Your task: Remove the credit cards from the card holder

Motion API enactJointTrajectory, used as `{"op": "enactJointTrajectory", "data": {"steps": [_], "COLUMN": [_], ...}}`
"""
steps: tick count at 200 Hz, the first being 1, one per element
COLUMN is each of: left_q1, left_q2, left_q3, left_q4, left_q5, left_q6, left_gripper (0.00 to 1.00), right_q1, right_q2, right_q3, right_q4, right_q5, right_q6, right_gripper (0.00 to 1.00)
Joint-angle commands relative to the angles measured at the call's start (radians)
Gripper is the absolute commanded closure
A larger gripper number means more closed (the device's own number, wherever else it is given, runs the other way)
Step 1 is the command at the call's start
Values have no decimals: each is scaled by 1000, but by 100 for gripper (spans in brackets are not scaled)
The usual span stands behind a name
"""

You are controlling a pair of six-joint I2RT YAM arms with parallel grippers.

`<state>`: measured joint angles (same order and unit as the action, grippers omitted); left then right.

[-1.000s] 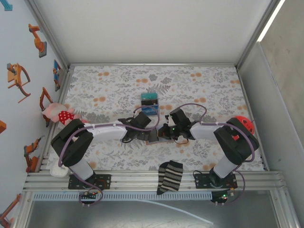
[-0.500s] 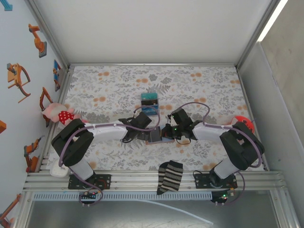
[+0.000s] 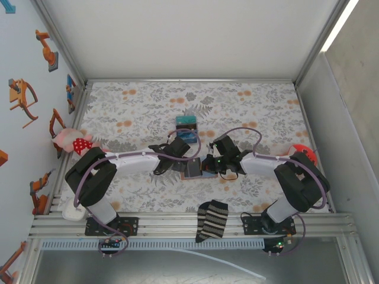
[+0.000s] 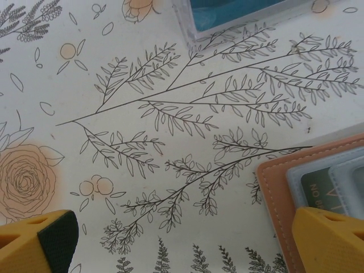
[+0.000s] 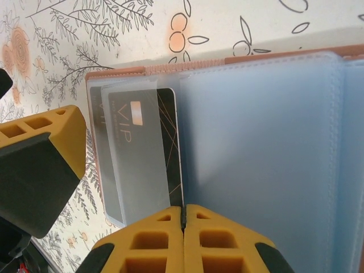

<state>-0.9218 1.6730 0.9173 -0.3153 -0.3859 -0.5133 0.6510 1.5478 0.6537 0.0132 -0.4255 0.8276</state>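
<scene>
The holder (image 3: 190, 168) lies open on the desk (image 3: 130, 106) between the arms; the right hand (image 5: 183, 219), pressed together, seems to pinch a card (image 5: 142, 142) by its edge; the left hand (image 4: 185, 242) is spread at the holder's corner; extraction is under way, and next that card needs a straight pull clear.

Left end effector (image 4: 182, 230) spread wide; right end effector (image 5: 183, 215) clamped tight

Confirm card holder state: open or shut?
Open. The card holder lies spread flat, its clear sleeves facing up in the right wrist view. A dark VIP card sits in one sleeve.
</scene>
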Motion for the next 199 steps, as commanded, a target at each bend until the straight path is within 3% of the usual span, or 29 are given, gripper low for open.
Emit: {"op": "enactJointTrajectory", "data": {"steps": [1,87,199], "left_q1": [-6,-32,-31], "left_q2": [-35,20,57], "left_q3": [26,64,66], "left_q4": [-36,-5,-51], "left_q5": [-8,48,-3], "left_q6": [24,22,44], "left_gripper": [3,3,3], "right_q1": [-6,-6,-14], "right_q2": [-11,-3,-18], "right_q3": [-8,-5,1], "right_q4": [28,30,-20], "right_q5": [12,2,25], "right_q6": [21,25,-2], "right_gripper": [100,100,100]}}
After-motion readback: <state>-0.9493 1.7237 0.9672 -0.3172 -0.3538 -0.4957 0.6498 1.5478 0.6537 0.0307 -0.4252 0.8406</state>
